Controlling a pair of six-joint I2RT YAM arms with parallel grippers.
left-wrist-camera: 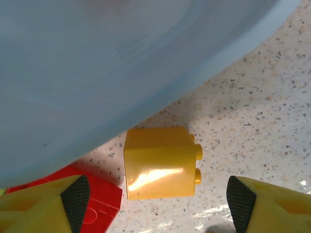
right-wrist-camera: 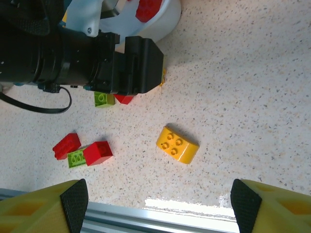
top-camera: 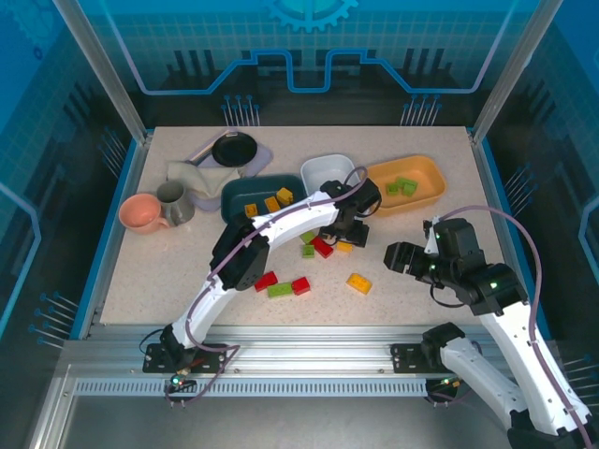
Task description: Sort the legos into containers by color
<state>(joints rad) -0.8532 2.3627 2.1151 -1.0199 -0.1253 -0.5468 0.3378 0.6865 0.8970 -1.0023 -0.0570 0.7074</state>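
Legos [top-camera: 279,289] lie scattered on the table [top-camera: 168,271] on the near side of the white dish [top-camera: 326,173]. Others are already sorted: yellow ones in the teal dish [top-camera: 243,190] to its left, green ones in the yellow-orange dish [top-camera: 429,178] to its right, and a red one inside the white dish itself. The step in hand is judged to be the pick of the yellow brick [left-wrist-camera: 160,162], which lies on its side just beside the white dish's near wall. The left gripper [left-wrist-camera: 158,200] hovers over it, jaws wide apart and holding nothing, with the brick roughly centred between the pads. A red brick [left-wrist-camera: 99,204] lies just beside it, partly under one pad, and the studs face the other pad. Recommended: descend straight, keep that pad off the red brick and clear of the dish wall, and close slowly so the studs seat evenly. Then lift before carrying to the teal dish. The right gripper [right-wrist-camera: 158,206] hangs farther from the white dish, jaws wide and empty, above a second yellow brick [right-wrist-camera: 177,144].
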